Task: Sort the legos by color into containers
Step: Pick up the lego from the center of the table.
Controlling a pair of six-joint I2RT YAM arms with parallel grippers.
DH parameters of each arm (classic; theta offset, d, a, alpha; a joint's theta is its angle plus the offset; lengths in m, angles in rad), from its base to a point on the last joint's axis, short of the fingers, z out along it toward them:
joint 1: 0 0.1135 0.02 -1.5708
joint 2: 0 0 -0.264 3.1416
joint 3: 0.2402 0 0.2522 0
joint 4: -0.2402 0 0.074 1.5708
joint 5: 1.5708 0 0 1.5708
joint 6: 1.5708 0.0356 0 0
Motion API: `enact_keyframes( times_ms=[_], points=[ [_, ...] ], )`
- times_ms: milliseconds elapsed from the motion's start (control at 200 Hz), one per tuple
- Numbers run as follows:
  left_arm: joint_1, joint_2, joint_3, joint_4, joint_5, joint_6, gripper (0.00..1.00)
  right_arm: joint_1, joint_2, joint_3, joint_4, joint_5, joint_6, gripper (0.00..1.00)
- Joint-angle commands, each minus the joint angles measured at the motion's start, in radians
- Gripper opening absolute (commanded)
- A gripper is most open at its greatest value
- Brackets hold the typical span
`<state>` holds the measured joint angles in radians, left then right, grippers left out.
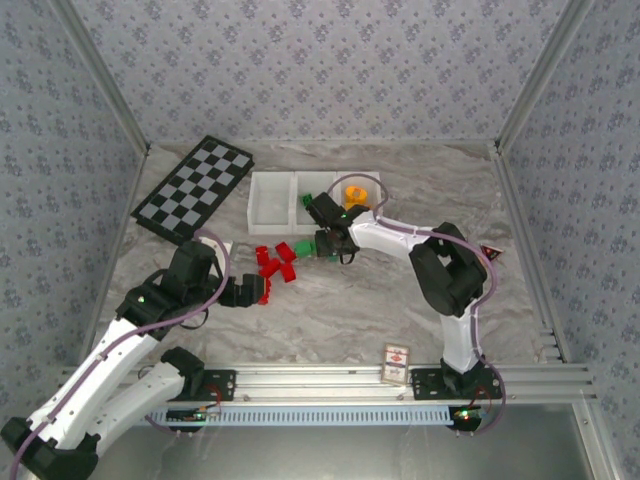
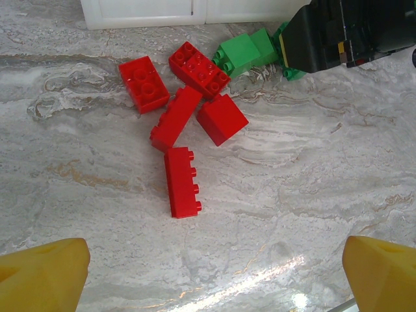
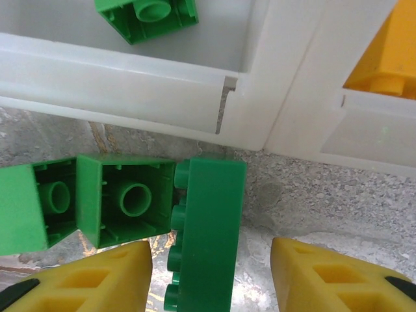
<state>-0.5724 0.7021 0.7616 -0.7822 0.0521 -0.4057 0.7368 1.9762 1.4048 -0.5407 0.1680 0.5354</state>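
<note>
- Hovering nearest, the left gripper (image 2: 208,283) is spread wide and empty above bare marble. The red legos (image 2: 175,120) lie clustered just ahead.
- The right gripper (image 3: 211,270) straddles the upright green brick (image 3: 208,214), jaws part open, gap showing, not clamped.
- Step, by my reading: picking green. Next: pinch, lift, carry into the middle bin (image 3: 65,19) beside the binned green brick (image 3: 146,13).
- The tray (image 3: 130,81) rim sits just beyond and a hollow green brick (image 3: 127,198) crowds the target. Open table elsewhere.
</note>
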Motion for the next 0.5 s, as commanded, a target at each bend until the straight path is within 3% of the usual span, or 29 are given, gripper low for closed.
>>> enact_keyframes(
  times_ms=[0,185,495],
  points=[
    [-0.007,-0.003,-0.008,0.017,0.006,-0.002,1.00,0.007,0.024,-0.012,0.001,-0.006,0.018,0.52],
    [-0.007,-0.004,-0.008,0.018,0.006,-0.002,1.00,0.007,0.029,-0.013,0.001,-0.011,0.018,0.47],
    [-0.007,-0.003,-0.007,0.017,0.006,-0.002,1.00,0.007,0.011,-0.013,-0.001,-0.027,0.004,0.29]
  ],
)
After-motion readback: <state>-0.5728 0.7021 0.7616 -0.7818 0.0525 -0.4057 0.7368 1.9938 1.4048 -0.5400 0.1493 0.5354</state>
